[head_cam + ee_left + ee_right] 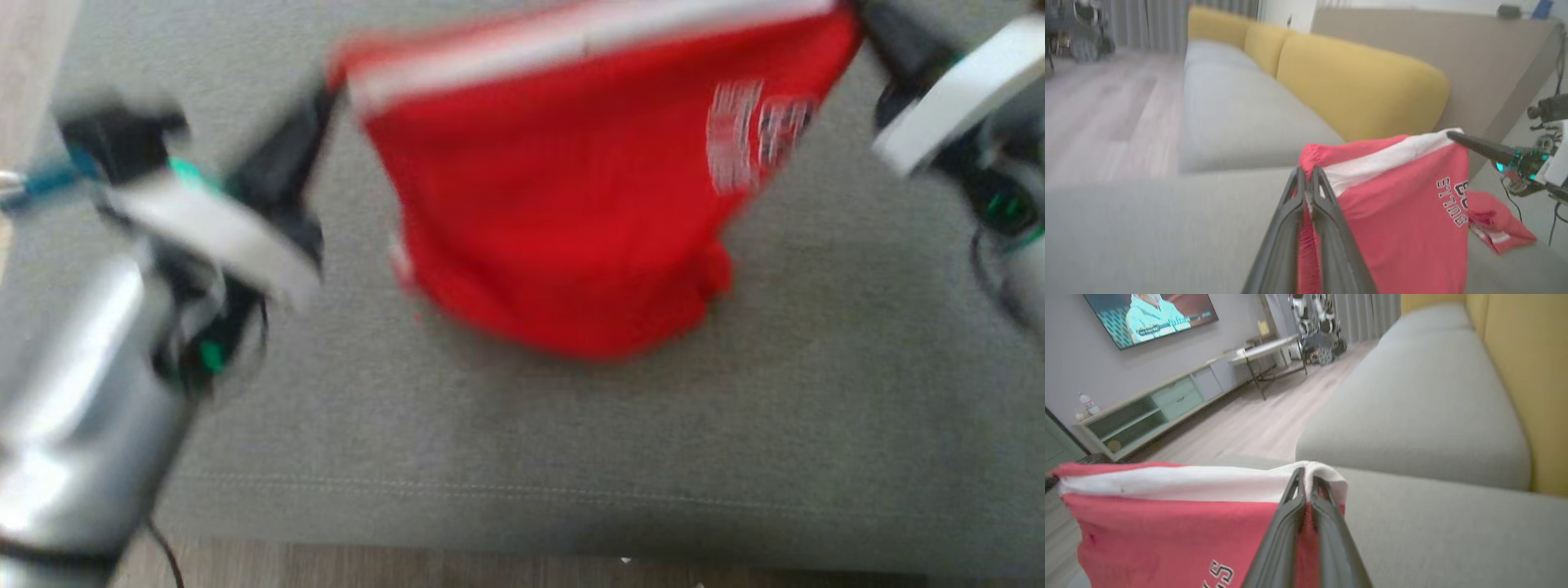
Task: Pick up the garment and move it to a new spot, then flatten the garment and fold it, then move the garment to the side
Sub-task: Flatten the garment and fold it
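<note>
**A:** Starting at the left, what is the left gripper (1306, 173) doing?

**B:** Its two long dark fingers are pressing together on a top corner of the red fabric garment (1404, 212), right at the end of its white band (1384, 157). Cloth is bunching just above the tips and is showing between the fingers lower down.

**A:** And between the two sets of jaws?

**B:** The garment is hanging as a sheet over the grey fabric sofa seat (571, 449). The white band is stretching along the top edge from one pair of tips to the other, and the red body is drooping below them. White lettering (755, 135) is sitting nearer the right-hand jaws. In the left wrist view, a loose red fold is trailing below the right-hand jaws and appearing to rest on the seat. The head view is blurring too much to confirm that.

**A:** And the right gripper (1306, 475)?

**B:** Its fingers are closing together too, pinching the opposite top corner, with the white band folding over their tips.

**A:** What is lying beyond the jaws?

**B:** Yellow rounded back cushions (1359, 81) are running along the seat beyond the left jaws. A pale wooden floor (1241, 424) is showing beyond the right ones.
</note>
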Robot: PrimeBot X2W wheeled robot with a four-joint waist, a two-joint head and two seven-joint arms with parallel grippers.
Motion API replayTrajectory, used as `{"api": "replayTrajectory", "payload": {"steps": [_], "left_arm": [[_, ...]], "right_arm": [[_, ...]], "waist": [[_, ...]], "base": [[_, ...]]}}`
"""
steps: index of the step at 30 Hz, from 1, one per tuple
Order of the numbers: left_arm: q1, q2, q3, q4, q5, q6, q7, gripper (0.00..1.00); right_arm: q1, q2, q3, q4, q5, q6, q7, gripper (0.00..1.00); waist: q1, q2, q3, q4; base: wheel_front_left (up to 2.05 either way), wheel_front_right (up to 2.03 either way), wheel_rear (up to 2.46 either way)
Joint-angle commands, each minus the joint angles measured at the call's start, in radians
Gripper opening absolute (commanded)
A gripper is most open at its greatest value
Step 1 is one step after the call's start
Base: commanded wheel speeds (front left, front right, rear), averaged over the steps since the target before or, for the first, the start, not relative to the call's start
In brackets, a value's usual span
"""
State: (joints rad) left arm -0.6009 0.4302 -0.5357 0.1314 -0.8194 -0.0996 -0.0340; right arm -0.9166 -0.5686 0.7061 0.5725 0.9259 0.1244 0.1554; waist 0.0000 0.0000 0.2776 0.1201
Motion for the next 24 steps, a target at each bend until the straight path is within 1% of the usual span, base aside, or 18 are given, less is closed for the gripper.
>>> {"api": "replayTrajectory", "payload": {"steps": [1, 5, 7, 9, 10, 12, 15, 17, 19, 20, 24], "left_arm": [[-0.120, 0.019, 0.060, -0.014, 0.023, -0.006, -0.030, 0.00], [-0.378, -0.023, 0.069, 0.111, 0.118, -0.015, -0.133, 0.00], [-0.508, -0.047, 0.078, 0.185, 0.177, -0.016, -0.189, 0.00], [-0.621, -0.065, 0.094, 0.241, 0.243, -0.012, -0.218, 0.00], [-0.665, -0.073, 0.104, 0.260, 0.275, -0.012, -0.224, 0.00], [-0.724, -0.093, 0.151, 0.241, 0.336, -0.013, -0.227, 0.00], [-0.683, -0.131, 0.198, 0.213, 0.375, -0.023, -0.227, 0.00], [-0.607, -0.142, 0.187, 0.223, 0.373, -0.029, -0.227, 0.00], [-0.515, -0.141, 0.138, 0.230, 0.350, -0.030, -0.227, 0.00], [-0.515, -0.141, 0.138, 0.230, 0.350, -0.030, -0.227, 0.00], [-0.322, -0.107, 0.019, 0.223, 0.267, -0.031, -0.228, 0.00]], "right_arm": [[-0.057, -0.022, -0.009, -0.029, -0.022, 0.006, -0.036, 0.00], [-0.203, -0.015, -0.003, 0.014, -0.084, 0.006, -0.126, 0.00], [-0.290, -0.002, -0.007, 0.050, -0.131, 0.006, -0.195, 0.00], [-0.371, 0.021, -0.023, 0.086, -0.171, 0.006, -0.279, 0.00], [-0.404, 0.033, -0.029, 0.104, -0.189, 0.006, -0.318, 0.00], [-0.459, 0.051, -0.045, 0.133, -0.225, 0.006, -0.374, 0.00], [-0.463, 0.074, -0.055, 0.152, -0.248, 0.006, -0.406, 0.00], [-0.423, 0.076, -0.037, 0.143, -0.260, 0.006, -0.412, 0.00], [-0.358, 0.073, -0.023, 0.127, -0.258, 0.006, -0.415, 0.00], [-0.358, 0.073, -0.023, 0.127, -0.258, 0.006, -0.415, 0.00], [-0.178, 0.058, 0.010, 0.092, -0.232, 0.006, -0.417, 0.00]], "waist": [[0.0000, 0.0000, 0.008, -0.016], [0.0000, 0.0000, 0.050, -0.054], [0.0000, 0.0000, 0.073, -0.075], [0.0000, 0.0000, 0.097, -0.097], [0.0000, 0.0000, 0.106, -0.106], [0.0000, 0.0000, 0.124, -0.123], [0.0000, 0.0000, 0.124, -0.134], [0.0000, 0.0000, 0.118, -0.137], [0.0000, 0.0000, 0.110, -0.138], [0.0000, 0.0000, 0.110, -0.138], [0.0000, 0.0000, 0.092, -0.137]], "base": [[0.00, 0.00, 0.00], [0.00, 0.00, 0.00], [0.00, 0.00, 0.00], [0.00, 0.00, 0.00], [0.00, 0.00, 0.00], [0.00, 0.00, 0.00], [0.00, 0.00, 0.00], [0.00, 0.00, 0.00], [0.00, 0.00, 0.00], [0.00, 0.00, 0.00], [0.00, 0.00, 0.00]]}}
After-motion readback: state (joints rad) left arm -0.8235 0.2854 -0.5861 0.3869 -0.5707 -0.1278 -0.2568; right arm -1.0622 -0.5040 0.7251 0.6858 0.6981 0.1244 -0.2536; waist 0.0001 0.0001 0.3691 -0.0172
